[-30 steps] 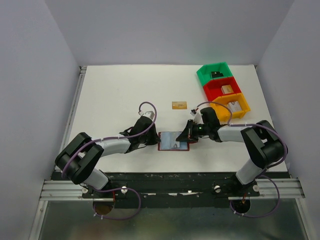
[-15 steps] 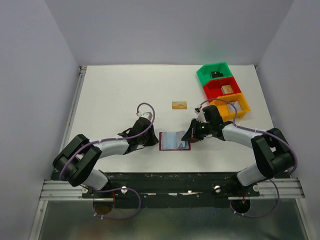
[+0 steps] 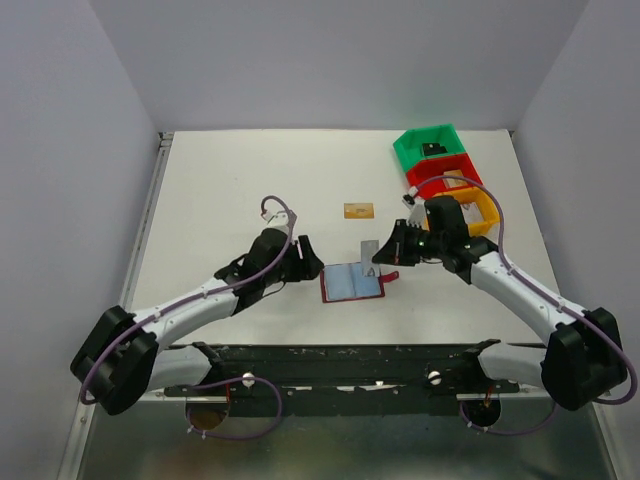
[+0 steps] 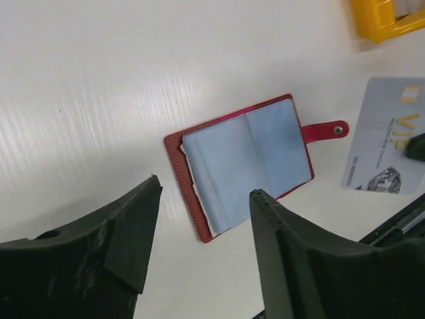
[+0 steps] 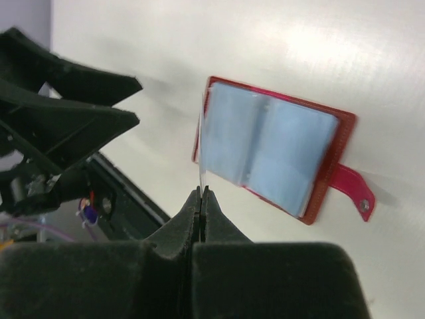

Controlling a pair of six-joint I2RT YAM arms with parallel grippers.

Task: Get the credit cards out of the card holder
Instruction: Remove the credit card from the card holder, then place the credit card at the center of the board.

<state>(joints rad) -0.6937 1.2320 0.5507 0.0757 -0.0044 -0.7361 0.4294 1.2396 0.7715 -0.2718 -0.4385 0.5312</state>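
Finding: the card holder (image 3: 352,283) lies open and flat on the table (image 3: 230,190), between the two arms, blue lining up and snap tab toward the right arm. It looks light and limp and likely to slide if pulled unsupported; the red border is judged the best place to pin it. The right gripper (image 5: 201,194) has its fingers pressed together on the edge of a silver card (image 4: 385,143), held just clear of the holder. The card appears thin, stiff and slick, so an edge pinch suits it. The left gripper (image 3: 310,264) hovers at the holder's left side, fingers apart, holding nothing. A gold card (image 3: 358,210) lies apart, further back. Whether the sleeves contain more cards cannot be told. The green bin (image 3: 402,151) holds a small dark item, the red bin (image 3: 425,186) a tan one; the orange bin (image 3: 487,213) is mostly hidden.
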